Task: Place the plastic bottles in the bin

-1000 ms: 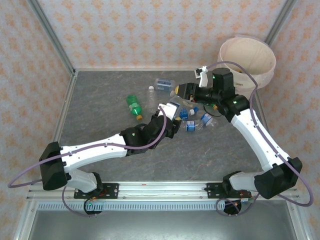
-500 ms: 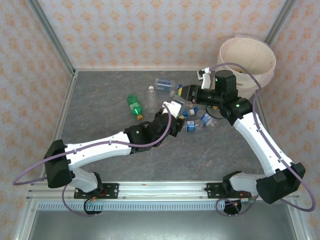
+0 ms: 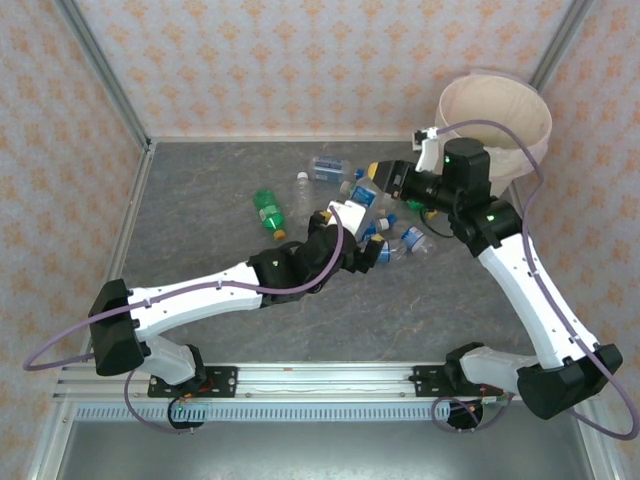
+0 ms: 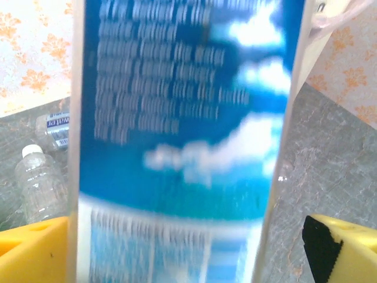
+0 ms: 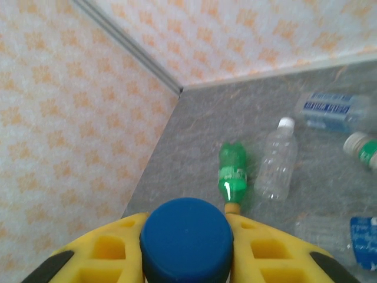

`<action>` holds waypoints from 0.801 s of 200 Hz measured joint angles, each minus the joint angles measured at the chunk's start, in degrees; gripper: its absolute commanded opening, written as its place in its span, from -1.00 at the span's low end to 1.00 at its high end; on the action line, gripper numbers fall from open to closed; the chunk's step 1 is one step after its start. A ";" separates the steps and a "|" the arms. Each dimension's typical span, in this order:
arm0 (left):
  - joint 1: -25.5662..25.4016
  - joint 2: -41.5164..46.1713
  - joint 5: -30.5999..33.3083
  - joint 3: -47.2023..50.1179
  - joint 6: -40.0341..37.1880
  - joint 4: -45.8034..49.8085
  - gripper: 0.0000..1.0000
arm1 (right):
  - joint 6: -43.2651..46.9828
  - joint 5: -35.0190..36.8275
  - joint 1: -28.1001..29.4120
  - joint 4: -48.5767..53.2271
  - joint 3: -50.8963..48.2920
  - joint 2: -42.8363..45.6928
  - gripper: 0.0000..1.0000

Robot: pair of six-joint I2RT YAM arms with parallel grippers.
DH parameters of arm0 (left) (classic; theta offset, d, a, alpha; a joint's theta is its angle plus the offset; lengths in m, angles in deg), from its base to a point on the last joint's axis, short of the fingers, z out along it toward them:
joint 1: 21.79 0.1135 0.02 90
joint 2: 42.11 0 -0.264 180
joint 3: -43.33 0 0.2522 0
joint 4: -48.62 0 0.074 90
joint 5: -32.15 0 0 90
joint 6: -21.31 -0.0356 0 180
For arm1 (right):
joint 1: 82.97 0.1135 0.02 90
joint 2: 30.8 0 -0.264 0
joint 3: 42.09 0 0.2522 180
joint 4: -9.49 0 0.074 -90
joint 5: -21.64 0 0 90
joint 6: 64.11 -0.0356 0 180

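**Student:** Several plastic bottles (image 3: 410, 240) appear on the grey table (image 3: 200, 190). Where do they lie with respect to the bin (image 3: 535, 150)?

**Tutor:** All those on the table lie outside it. A loose cluster sits at mid-table, left of the bin and apart from it. A green bottle (image 3: 268, 212) lies further left, and a blue-labelled bottle (image 3: 328, 167) lies toward the back. The bin stands in the far right corner (cream outside, pinkish within).

**Student:** What does the right gripper (image 3: 378, 176) hold?

**Tutor:** One blue-capped bottle (image 5: 187, 239). From the right wrist, the yellow fingers (image 5: 106, 247) press in on either side of the cap, which faces the camera. From above, the gripper sits left of the bin, pointing away from it, over the back of the cluster.

**Student:** And the left gripper (image 4: 185, 224)?

**Tutor:** Its jaws are spread wide. A bottle with a blue cloud-printed label (image 4: 188, 135) runs top to bottom of the left-wrist view between them, blurred and very close to the lens. Bare table shows between the label and the finger (image 4: 347, 247) at the picture's right, so no grip is evident. From above, this gripper reaches into the near side of the cluster. Beyond the label, a clear white-capped bottle (image 4: 38, 183) rests on the table.
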 measured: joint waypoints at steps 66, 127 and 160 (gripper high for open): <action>0.02 14.91 2.75 6.47 5.51 -3.34 0.98 | -2.10 16.26 -6.95 0.98 18.97 -5.77 -0.41; 0.02 27.91 6.99 18.36 12.55 -7.02 0.98 | 1.64 39.01 -9.88 -1.05 29.88 -11.89 -0.43; 0.02 31.91 7.82 23.61 16.44 -6.82 0.98 | 8.07 49.90 -11.52 -4.39 32.79 -16.63 -0.42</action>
